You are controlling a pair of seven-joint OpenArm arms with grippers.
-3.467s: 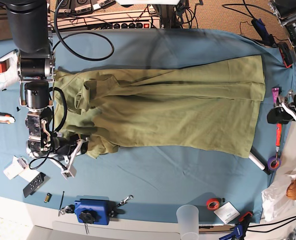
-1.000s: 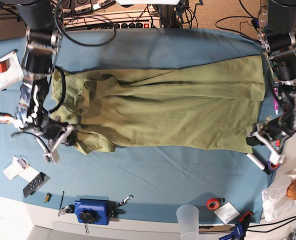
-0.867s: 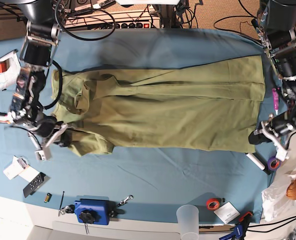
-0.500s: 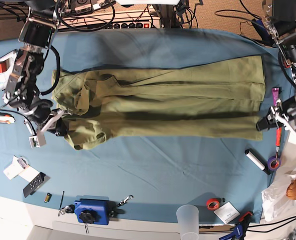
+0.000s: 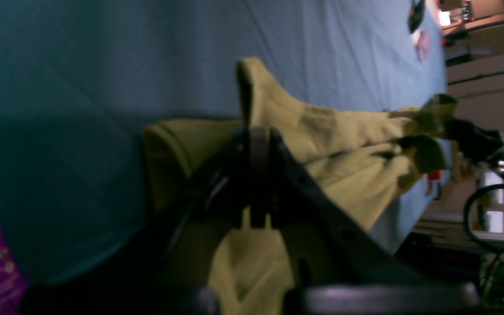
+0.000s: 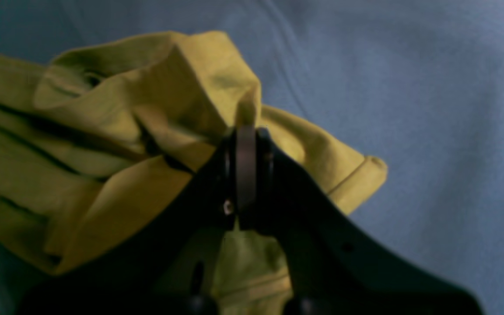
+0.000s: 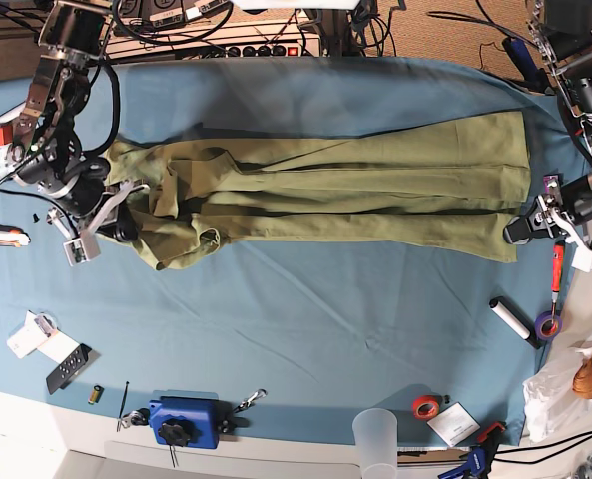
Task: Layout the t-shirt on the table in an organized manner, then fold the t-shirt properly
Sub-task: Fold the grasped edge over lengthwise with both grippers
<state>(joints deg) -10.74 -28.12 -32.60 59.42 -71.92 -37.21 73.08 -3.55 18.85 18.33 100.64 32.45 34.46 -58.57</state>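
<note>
One t-shirt, olive-green, is recorded lying lengthwise across the table, which is covered in teal-blue cloth; the garment is bunched into long folds rather than spread flat, its sleeve end toward the base view's left and its hem toward the right. Two grippers are counted, both closed on fabric. The right gripper is seen with its jaws pressed together on a pinch of the crumpled sleeve end, and the left gripper is likewise clamped on a raised fold at the hem corner. In the base view the right gripper and the left gripper are found at opposite ends of the shirt, which is held stretched between them. Progress is judged early: the layout step is under way and unfinished, since the body is narrowed by overlapping pleats and the sleeve is curled under; flattening, and then all folding, are judged to remain. Loose items noted along the table's margins: one blue clamp-like device, one translucent cup, one roll of red tape, one white cylinder, one small dark remote.
</note>
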